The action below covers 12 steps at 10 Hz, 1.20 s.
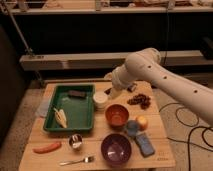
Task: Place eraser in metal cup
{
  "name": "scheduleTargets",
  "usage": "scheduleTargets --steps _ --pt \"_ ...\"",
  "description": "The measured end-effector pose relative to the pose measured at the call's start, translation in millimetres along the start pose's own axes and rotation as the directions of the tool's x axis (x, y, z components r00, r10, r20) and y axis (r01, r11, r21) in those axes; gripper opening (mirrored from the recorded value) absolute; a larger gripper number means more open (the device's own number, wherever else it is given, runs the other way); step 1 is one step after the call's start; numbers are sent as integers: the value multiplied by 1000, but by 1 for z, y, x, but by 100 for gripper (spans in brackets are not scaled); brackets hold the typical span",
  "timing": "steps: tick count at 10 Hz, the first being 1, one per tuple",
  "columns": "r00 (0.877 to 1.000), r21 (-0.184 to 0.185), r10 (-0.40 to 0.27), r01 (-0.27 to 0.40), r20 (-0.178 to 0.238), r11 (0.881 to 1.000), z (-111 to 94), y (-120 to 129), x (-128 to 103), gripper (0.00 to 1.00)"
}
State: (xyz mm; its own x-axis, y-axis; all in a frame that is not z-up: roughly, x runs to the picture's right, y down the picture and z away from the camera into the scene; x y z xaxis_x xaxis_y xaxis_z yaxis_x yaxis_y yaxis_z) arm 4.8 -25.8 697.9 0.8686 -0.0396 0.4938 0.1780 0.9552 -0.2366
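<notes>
Jaws hover by the white cup [100,100], eraser [76,93] in the green tray [82,115]; their opening cannot be told.

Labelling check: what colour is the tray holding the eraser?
Green tray, camera view; gripper beside white cup.

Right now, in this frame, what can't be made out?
Camera view only:
1. The claw, beside the white cup: largely hidden by the wrist of the arm, state unreadable.
2. The metal cup: its inside is too small to tell.
3. The eraser in the green tray: just a dark block, no detail.
4. The arm's base: cut off by the right edge.
</notes>
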Motion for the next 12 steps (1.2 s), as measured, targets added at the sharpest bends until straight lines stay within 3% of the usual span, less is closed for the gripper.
scheduleTargets --steps 4,6,8,11,12 --pt "997 -10 -32 33 74 999 70 -65 -44 65" --pt "996 -33 -32 34 80 999 104 -80 -58 65" --pt "997 -71 -30 35 72 997 142 -83 -64 65" --pt "999 -149 -24 29 38 988 194 -69 -64 65" --pt "999 -167 -21 25 30 986 203 -65 -63 65"
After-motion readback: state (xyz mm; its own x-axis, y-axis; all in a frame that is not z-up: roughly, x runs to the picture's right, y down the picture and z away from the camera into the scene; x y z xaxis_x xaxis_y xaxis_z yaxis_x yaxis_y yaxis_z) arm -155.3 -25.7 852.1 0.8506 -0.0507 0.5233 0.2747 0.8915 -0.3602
